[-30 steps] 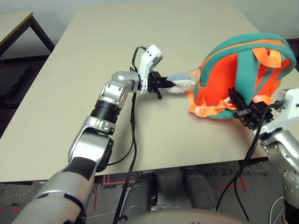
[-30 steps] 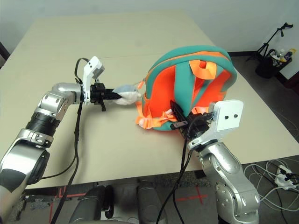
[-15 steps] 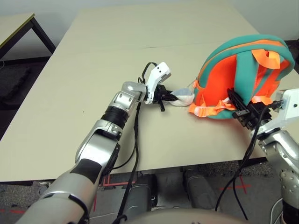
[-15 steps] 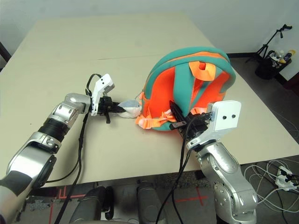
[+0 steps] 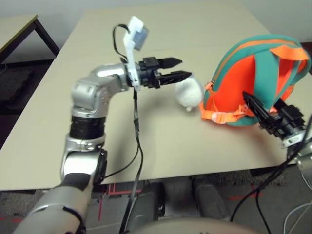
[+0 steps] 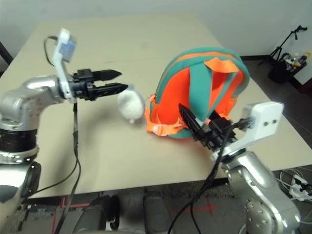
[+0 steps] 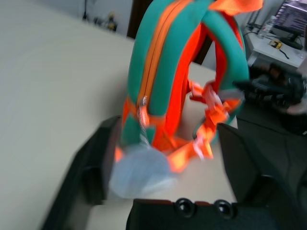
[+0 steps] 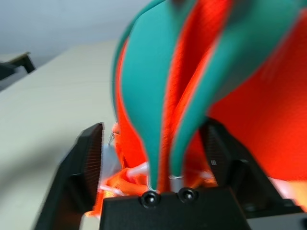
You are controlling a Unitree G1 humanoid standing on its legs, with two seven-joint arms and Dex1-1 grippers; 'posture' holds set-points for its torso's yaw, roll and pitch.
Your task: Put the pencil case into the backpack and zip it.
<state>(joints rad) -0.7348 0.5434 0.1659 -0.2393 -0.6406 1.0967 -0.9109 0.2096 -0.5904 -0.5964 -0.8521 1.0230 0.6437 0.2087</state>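
Observation:
The teal and orange backpack [image 5: 253,73] stands upright at the table's right, its orange straps facing me. Its grey plush charm [image 5: 189,92] hangs beside its left side, just over the table. My left gripper [image 5: 184,67] is open, raised above the table, its tips just left of and above the charm; in the left wrist view the charm [image 7: 139,172] lies between the spread fingers [image 7: 91,167]. My right gripper [image 6: 187,117] is open at the backpack's lower front, a teal strap [image 8: 158,110] between its fingers [image 8: 88,158]. The pencil case is out of view.
The beige table [image 5: 73,122] stretches wide to the left and behind the backpack. A black cable [image 5: 136,131] hangs from my left wrist to the table's front edge. A second table [image 5: 14,24] stands far left; a stand and clutter [image 6: 287,48] far right.
My left gripper opened, let go of the plush charm and rose. The right gripper opened off the backpack's bottom straps and drew slightly back.

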